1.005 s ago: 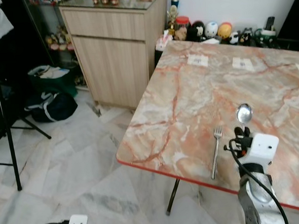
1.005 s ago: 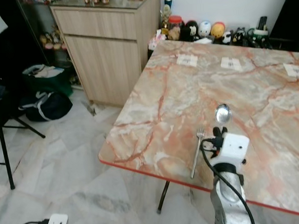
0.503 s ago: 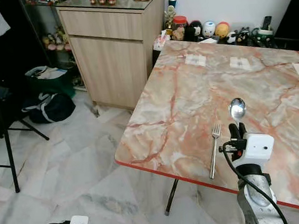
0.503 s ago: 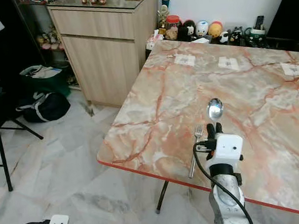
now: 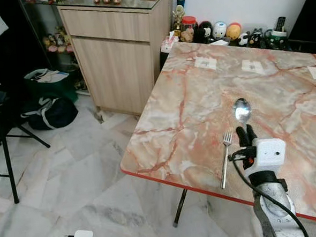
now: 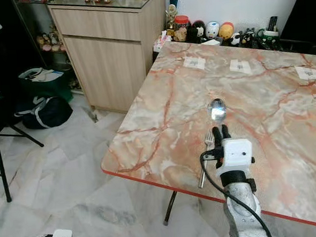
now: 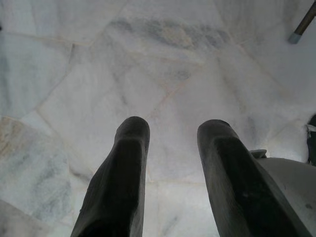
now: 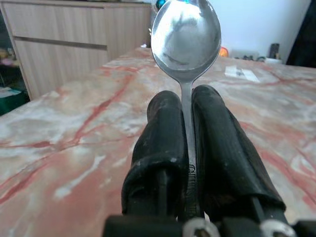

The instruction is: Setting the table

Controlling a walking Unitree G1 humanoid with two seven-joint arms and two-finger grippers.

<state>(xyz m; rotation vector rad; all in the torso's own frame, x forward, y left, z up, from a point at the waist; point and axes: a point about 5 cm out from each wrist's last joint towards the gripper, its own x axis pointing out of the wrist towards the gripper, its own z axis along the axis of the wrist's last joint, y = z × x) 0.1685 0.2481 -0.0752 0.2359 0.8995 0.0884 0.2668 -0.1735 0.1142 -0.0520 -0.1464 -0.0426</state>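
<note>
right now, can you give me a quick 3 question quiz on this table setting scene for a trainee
1. True or false: the right gripper is shut on the shiny silver metal spoon.
2. Multiple choice: the silver metal fork lies A) on the white marble floor, B) on the pink-veined marble table near its front edge, C) on the light wooden cabinet.
3. Fill in: the open left gripper hangs above the white marble ____.

Key: 1 true; 2 B; 3 floor.

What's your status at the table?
Right gripper shut on spoon, over marble table. Fork lies just left of it. Left gripper open, idle over floor.
</note>
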